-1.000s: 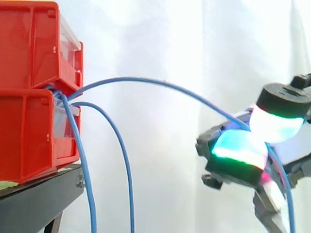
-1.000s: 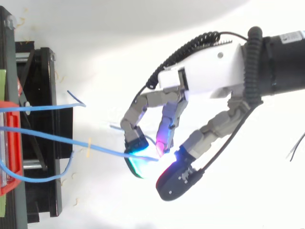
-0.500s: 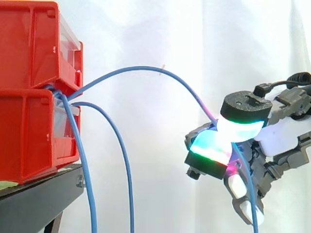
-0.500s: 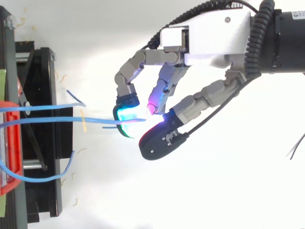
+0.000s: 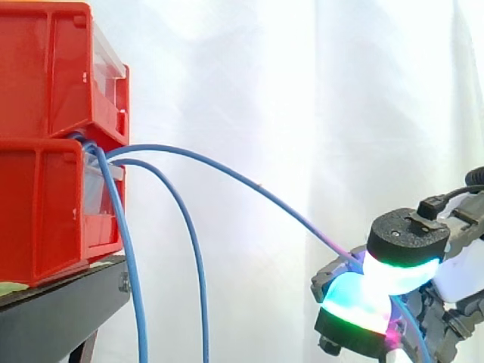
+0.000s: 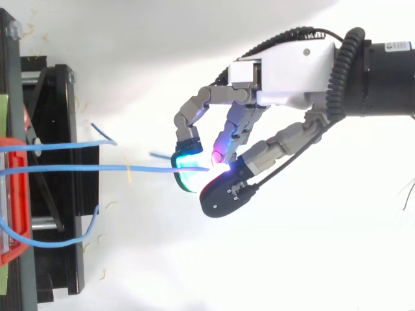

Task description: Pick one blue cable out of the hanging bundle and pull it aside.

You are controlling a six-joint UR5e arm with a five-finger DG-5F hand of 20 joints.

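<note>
Several blue cables come out between the two stacked red bins (image 5: pixel 53 136) at the left. Two of them (image 5: pixel 193 257) hang down beside the stand. One blue cable (image 5: pixel 234 178) runs out to the right and slopes down into my hand (image 6: pixel 285 71), where it is pinched between the glowing thumb pad and a cyan-green fingertip (image 5: pixel 355 299). The same cable (image 6: pixel 97 170) lies nearly straight across the top view from the bins to my fingertips (image 6: pixel 188 170). Beyond the pinch it drops down past the fingers.
The bins sit on a black stand (image 5: pixel 60 314) at the left, also seen as a black frame (image 6: pixel 55 194) from above. A white curtain hangs behind. Short blue cable ends (image 6: pixel 104 135) stick out near the stand. Open space lies right of the stand.
My hand has dropped lower and shifted slightly right, keeping its pinch. The held cable's high arch has flattened into a straighter downward slope.
</note>
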